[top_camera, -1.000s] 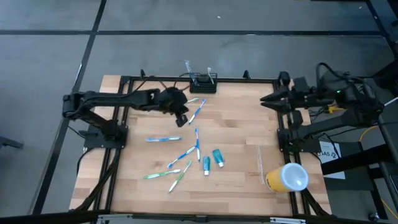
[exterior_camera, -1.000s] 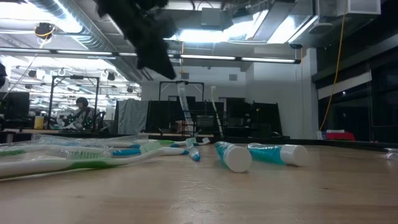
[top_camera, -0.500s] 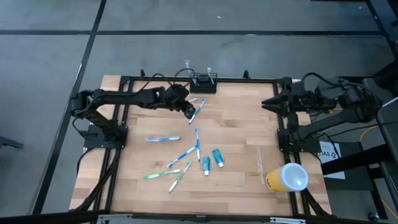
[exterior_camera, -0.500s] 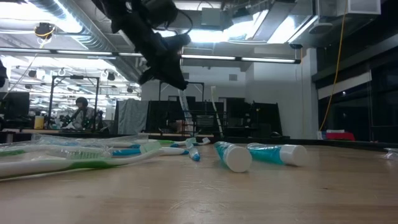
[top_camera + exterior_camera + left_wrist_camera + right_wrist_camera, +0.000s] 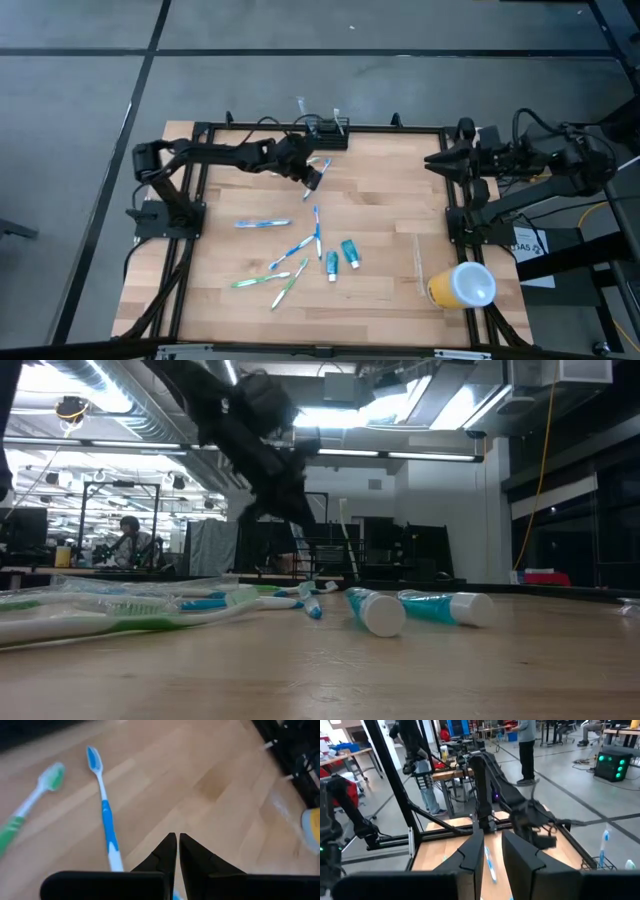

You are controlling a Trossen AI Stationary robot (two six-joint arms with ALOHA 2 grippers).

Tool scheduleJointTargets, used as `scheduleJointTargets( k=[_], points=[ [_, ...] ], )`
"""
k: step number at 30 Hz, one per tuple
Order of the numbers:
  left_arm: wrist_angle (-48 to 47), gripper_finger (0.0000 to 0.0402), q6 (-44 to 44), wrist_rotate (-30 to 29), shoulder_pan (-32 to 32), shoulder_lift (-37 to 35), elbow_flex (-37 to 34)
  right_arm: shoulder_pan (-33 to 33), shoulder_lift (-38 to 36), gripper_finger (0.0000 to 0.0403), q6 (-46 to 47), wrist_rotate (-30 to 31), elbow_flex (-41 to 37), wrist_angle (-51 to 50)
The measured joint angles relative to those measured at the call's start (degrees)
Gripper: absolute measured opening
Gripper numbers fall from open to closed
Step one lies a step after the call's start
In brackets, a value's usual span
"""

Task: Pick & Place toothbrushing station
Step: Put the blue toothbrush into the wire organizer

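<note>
The toothbrushing station (image 5: 327, 131), a low black mesh holder, stands at the table's far edge with two toothbrushes upright in it. My left gripper (image 5: 313, 182) hangs shut just near of it, above a blue-and-white toothbrush (image 5: 323, 166), and grips nothing. In the left wrist view its fingers (image 5: 176, 841) point slanting down at bare wood beside a blue toothbrush (image 5: 104, 812) and a green one (image 5: 35, 797). Several more toothbrushes (image 5: 262, 224) lie flat mid-table. My right gripper (image 5: 432, 163) waits open, high at the right edge.
Two teal toothpaste tubes (image 5: 341, 258) lie near the table's middle. A yellow cup with a white lid (image 5: 462, 285) lies at the near right. A black frame (image 5: 200, 130) runs along the table's edges. Bare wood lies between the tubes and the right arm.
My left gripper has sunk and gone toward the table's right edge, closer to the station, and its wrist has rolled. It now hangs over the toothbrush near the station. The toothbrushes and tubes lie where they were.
</note>
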Motion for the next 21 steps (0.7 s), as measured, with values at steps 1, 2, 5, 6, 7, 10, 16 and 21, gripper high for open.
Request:
scheduleJointTargets(
  k=[1,2,5,6,7,10,16,21],
  points=[
    [1.2,0.0017,-0.9,0.5,0.4,1.1,0.2,0.0,0.0,0.007,0.0,0.0,0.0,0.1],
    [1.8,0.0019,-1.8,0.6,0.7,2.3,0.8,0.0,-0.1,0.007,0.3,0.1,0.0,0.1],
    [2.5,0.0027,-2.1,0.5,1.7,5.6,4.0,0.3,0.0,0.007,0.9,0.2,0.0,0.3],
    [2.7,0.0029,-1.8,0.5,2.1,6.9,5.6,0.6,0.0,0.007,1.0,0.3,0.0,0.7],
    [2.6,0.003,-1.4,0.5,2.3,8.1,7.3,0.9,0.0,0.007,1.2,0.3,0.0,1.2],
    [0.3,0.0031,-1.0,-1.0,3.2,11.7,13.3,1.8,0.0,0.007,1.8,0.7,0.0,2.8],
    [-10.0,0.0037,5.0,-6.7,3.9,18.1,22.6,4.2,-0.1,0.007,3.3,3.8,0.0,3.6],
    [-13.6,0.0078,5.1,-11.4,4.2,18.6,24.1,6.1,-0.3,0.007,5.0,4.8,0.0,3.7]
  ],
)
